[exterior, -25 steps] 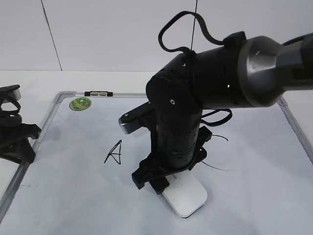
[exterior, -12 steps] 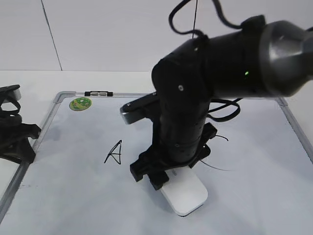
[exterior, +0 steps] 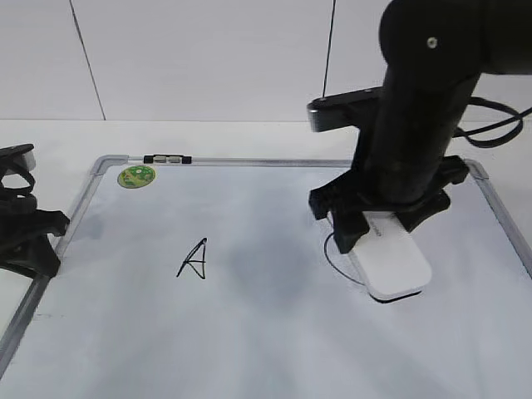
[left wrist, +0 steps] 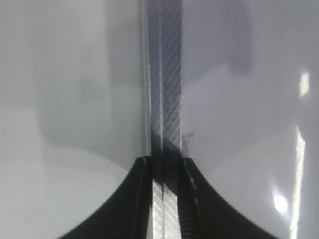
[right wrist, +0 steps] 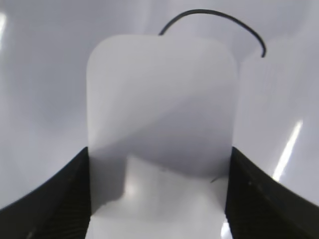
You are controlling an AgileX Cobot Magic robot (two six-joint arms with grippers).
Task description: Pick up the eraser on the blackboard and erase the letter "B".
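The right pincer (exterior: 378, 237) is clamped on the eraser (exterior: 391, 262), one jaw against each long side, as the right wrist view shows with the white block (right wrist: 162, 124) filling the gap between the dark jaws. The eraser is held above the blackboard (exterior: 249, 332), at its right half, with its far end over a thin curved black stroke (right wrist: 219, 22) that looks like part of the "C".

The letter "B" cannot be seen anywhere on the board; the space right of the "A" (exterior: 194, 259) shows only a faint grey smear. As a judgement, the erasing looks done or nearly so, and what is left is mainly to put the eraser down.

Compared with a second ago, the right arm and eraser have lifted and moved from just right of the "A", at the middle of the board, over to the right side, uncovering the wiped patch. The "A" and the green magnet (exterior: 136, 175) are unchanged.

The left pincer (exterior: 25, 220) sits at the board's left frame (left wrist: 167, 99), and its jaws flank that metal strip in the left wrist view; whether they grip it I cannot tell.
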